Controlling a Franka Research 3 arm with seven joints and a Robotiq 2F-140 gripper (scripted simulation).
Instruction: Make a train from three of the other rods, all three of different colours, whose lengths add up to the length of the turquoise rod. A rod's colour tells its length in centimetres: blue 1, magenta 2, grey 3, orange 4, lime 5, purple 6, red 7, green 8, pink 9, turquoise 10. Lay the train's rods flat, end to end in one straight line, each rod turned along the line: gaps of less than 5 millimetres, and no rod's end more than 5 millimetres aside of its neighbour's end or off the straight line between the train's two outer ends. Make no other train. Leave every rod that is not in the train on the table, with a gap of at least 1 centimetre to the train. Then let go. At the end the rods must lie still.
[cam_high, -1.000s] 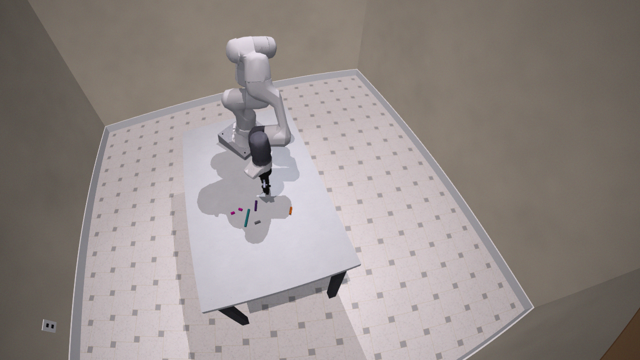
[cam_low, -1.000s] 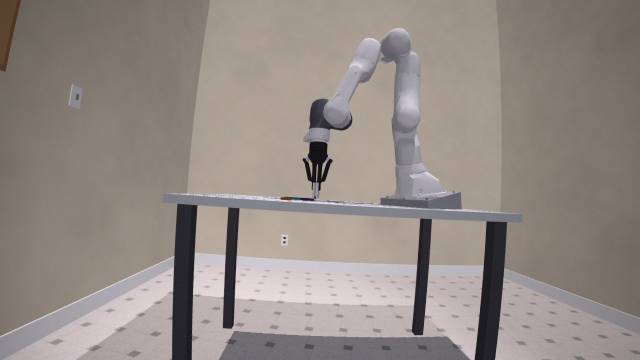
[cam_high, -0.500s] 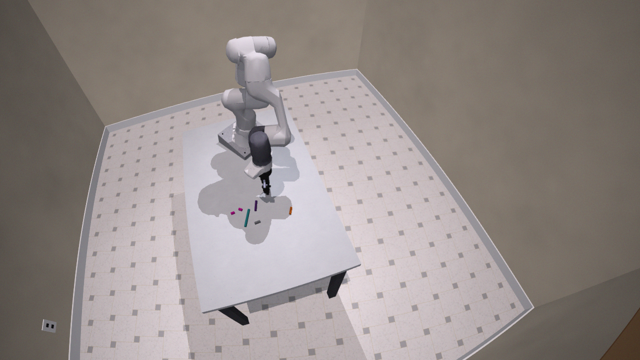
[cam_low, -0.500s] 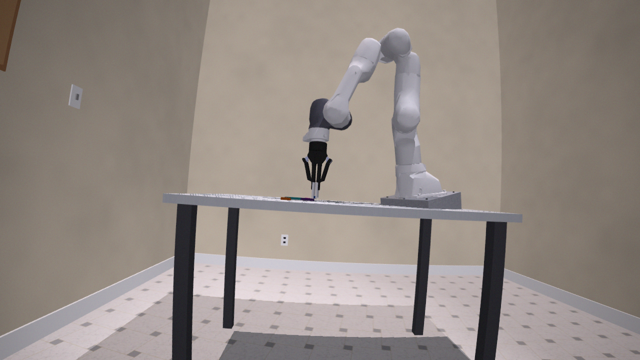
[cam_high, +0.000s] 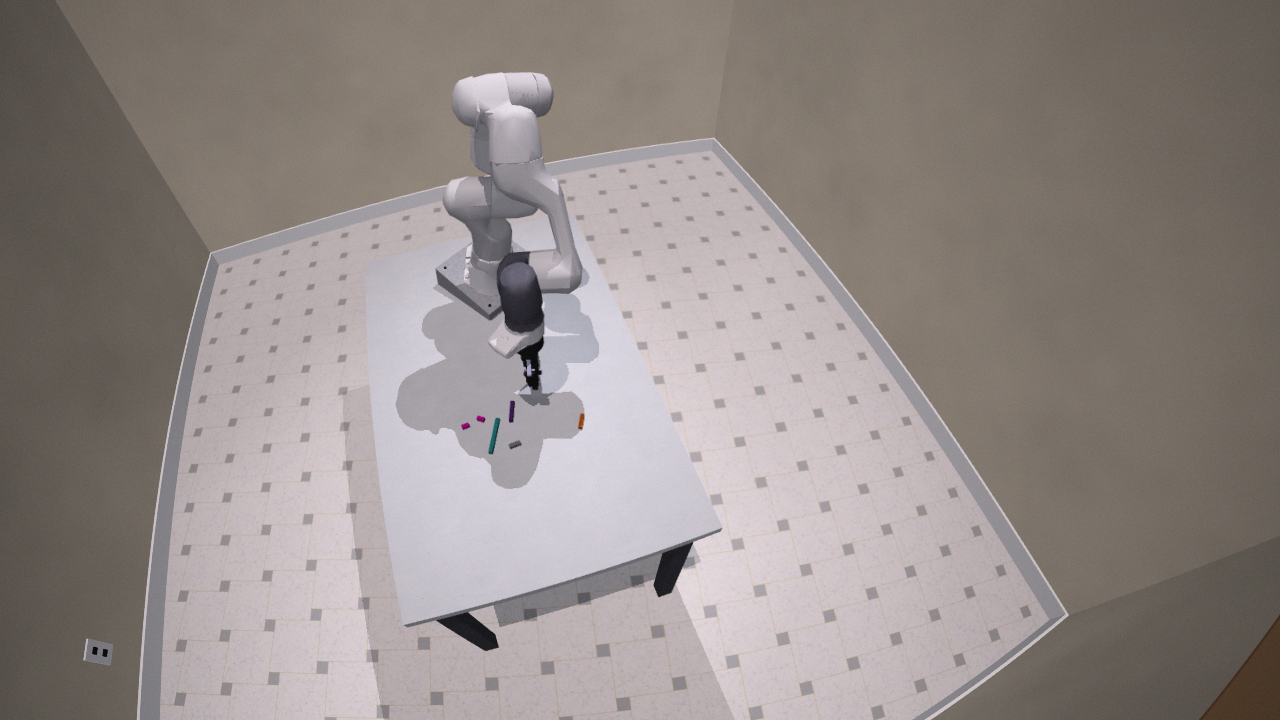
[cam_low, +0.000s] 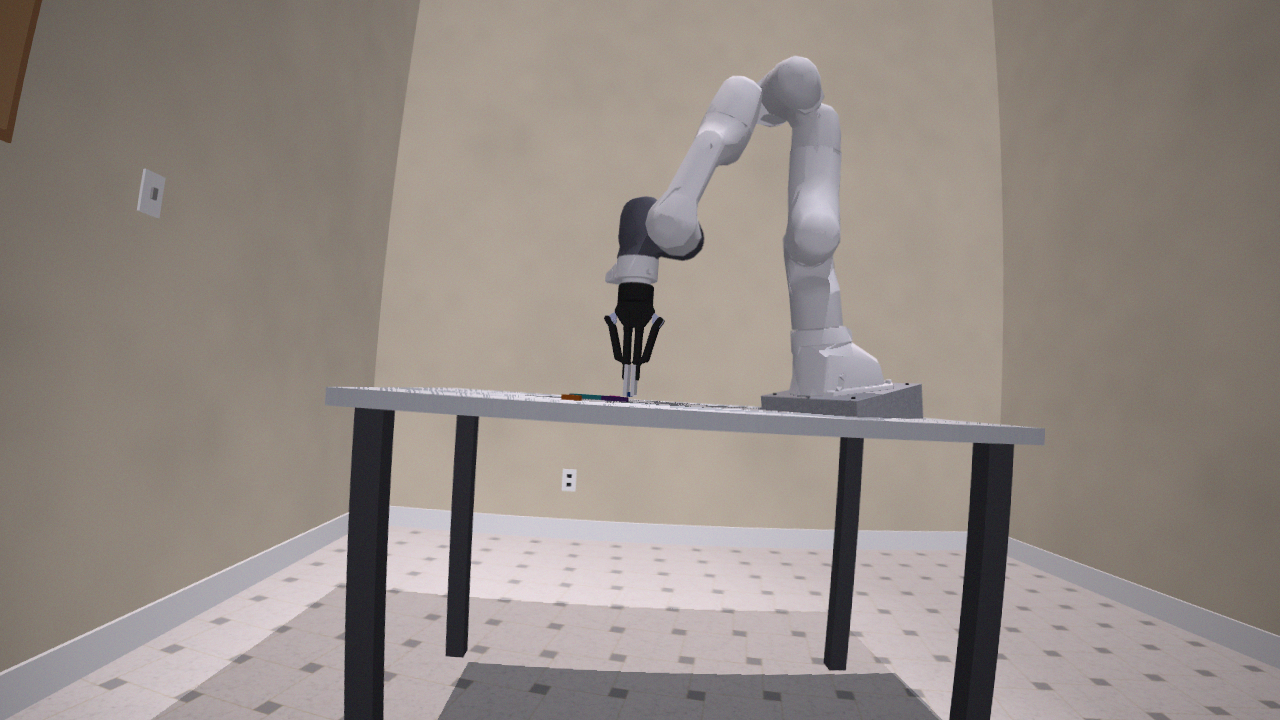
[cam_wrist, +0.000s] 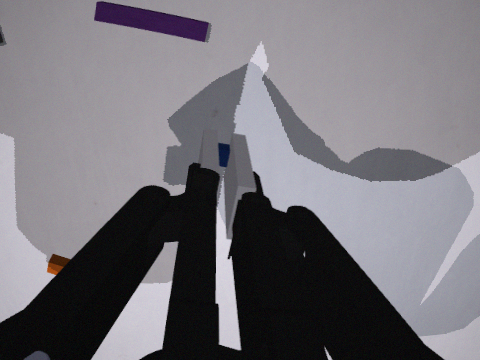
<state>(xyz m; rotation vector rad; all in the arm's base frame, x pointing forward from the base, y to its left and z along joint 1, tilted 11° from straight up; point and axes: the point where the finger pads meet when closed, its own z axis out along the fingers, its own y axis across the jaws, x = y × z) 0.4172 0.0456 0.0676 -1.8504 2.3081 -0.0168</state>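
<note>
"Item one, the gripper?"
"Jaws closed on the blue rod, low over the table."
"Its mates?"
"Seen from above, purple rod at the gripper's seven o'clock; grey rod farther, between six and seven. With blue, they'd make ten."
"Handling?"
"Probably: turn blue to purple's line, lower flat, nearly touching its end, release gently without nudging it."
"Containers?"
"None seen."

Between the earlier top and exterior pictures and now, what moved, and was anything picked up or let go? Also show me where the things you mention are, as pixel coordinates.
Nothing visibly changed. The end effector (cam_high: 534, 386) (cam_low: 630, 392) (cam_wrist: 220, 153) stayed low over the table (cam_high: 572, 537) (cam_low: 680, 418) (cam_wrist: 75, 100), now shut on the blue rod (cam_low: 629, 394) (cam_wrist: 224, 155). The purple (cam_high: 512, 411) (cam_low: 614, 398) (cam_wrist: 151, 21) and orange (cam_high: 581, 421) (cam_low: 571, 396) (cam_wrist: 59, 265) rods stayed put; any shift is too small to tell.
</note>
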